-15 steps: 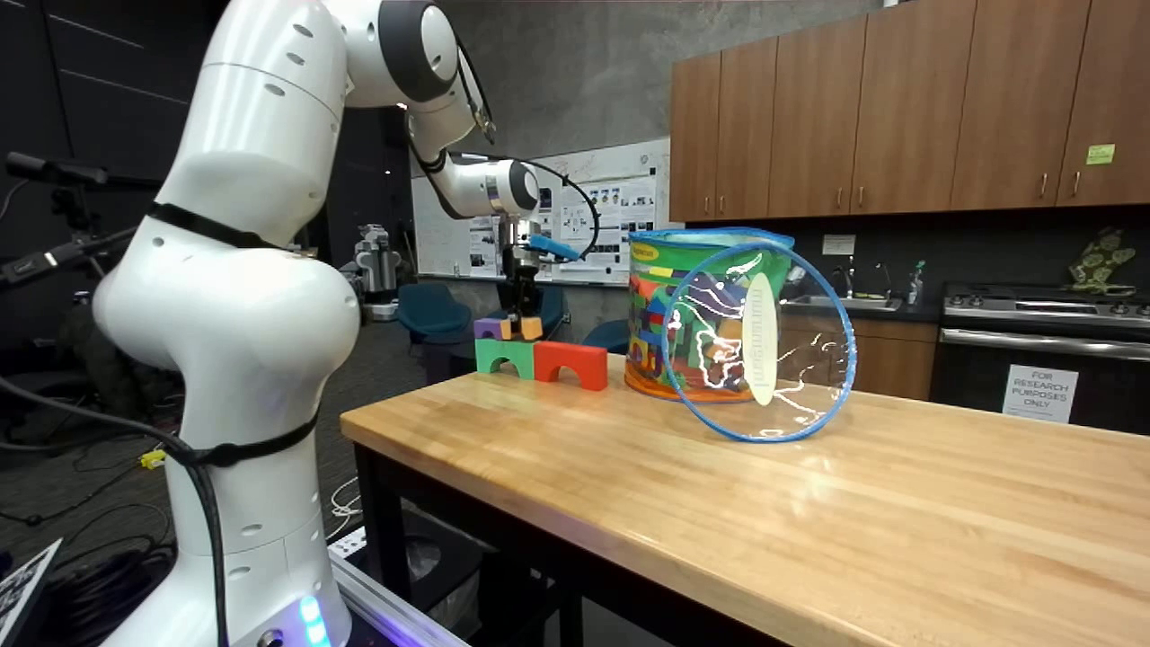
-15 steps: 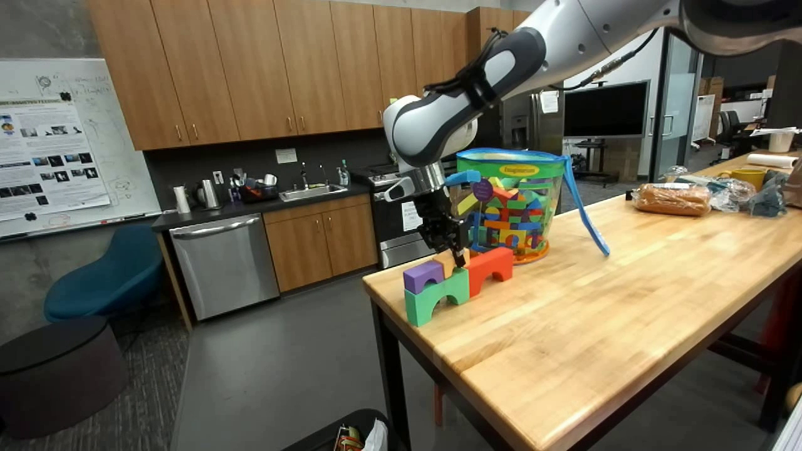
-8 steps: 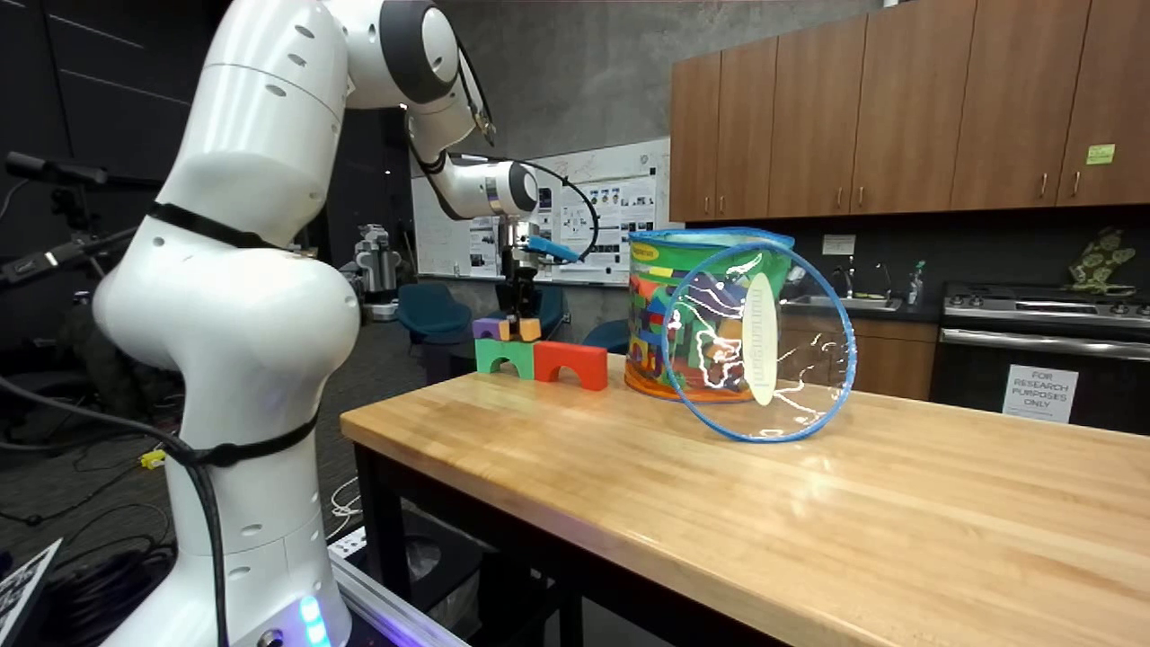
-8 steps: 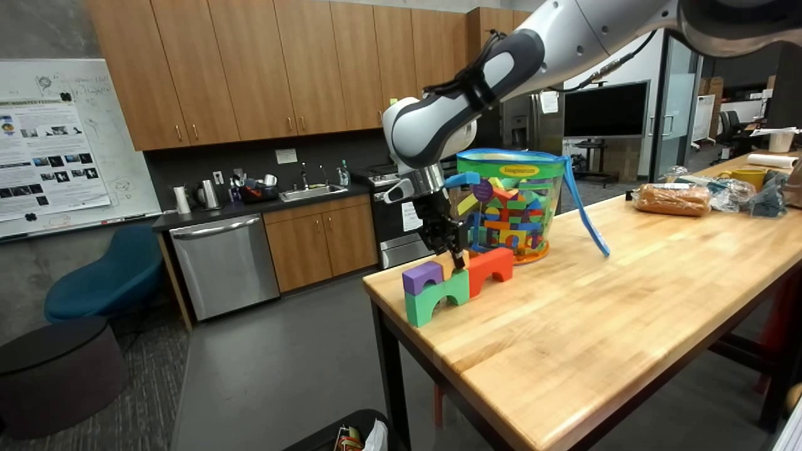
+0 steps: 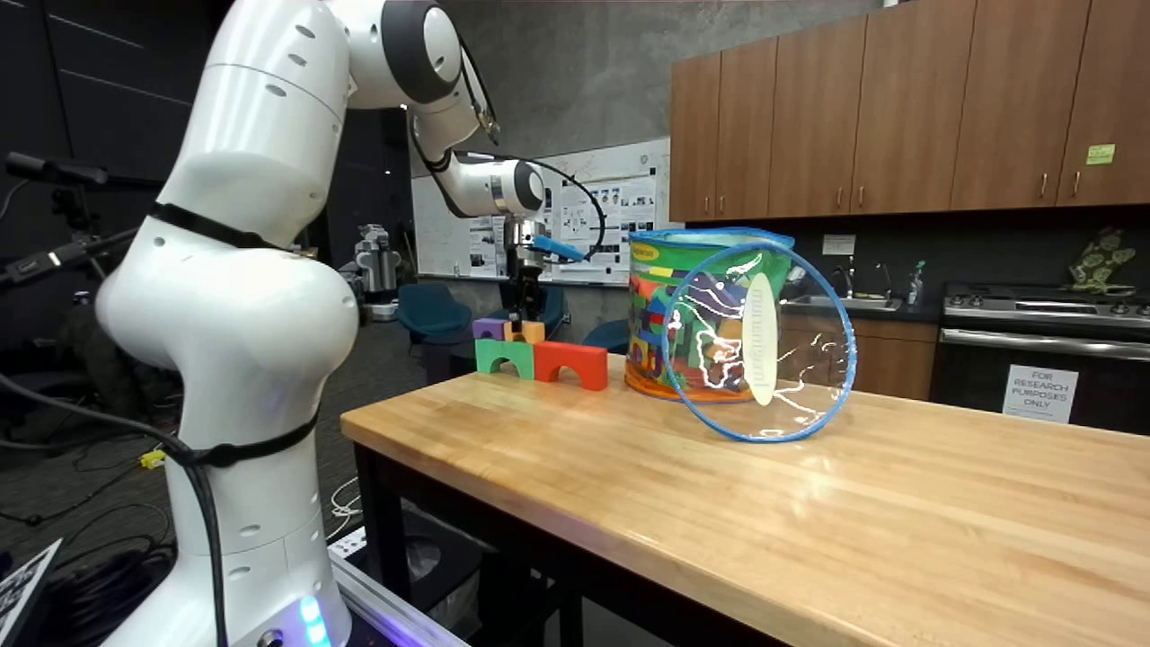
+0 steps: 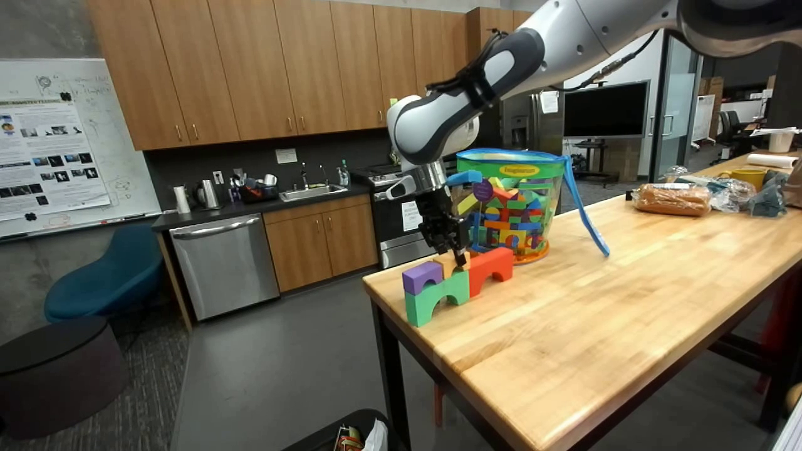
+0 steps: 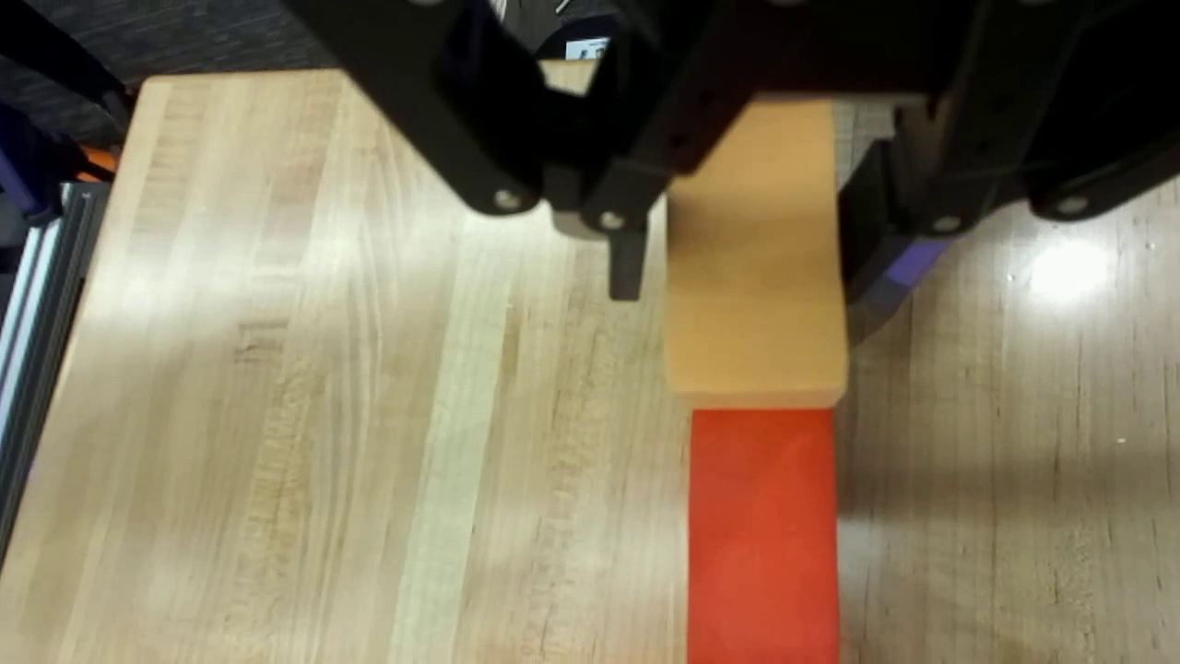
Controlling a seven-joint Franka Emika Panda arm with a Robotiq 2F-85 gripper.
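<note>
Straddling the orange block [image 7: 756, 314], the gripper [image 7: 747, 254] stands slightly wider than it (one side shows a gap).

- In an exterior view, a gripper [image 6: 462, 258] is pointing down at an orange block [image 6: 447, 264].
- A purple block [image 6: 421, 277] is sitting alongside.
- A green arch [image 6: 449, 289] is standing beneath both.

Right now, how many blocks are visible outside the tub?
4: the green block and red block stand end to end on the table; the purple block and orange block are above the green one. More could be hidden behind the tub.
</note>
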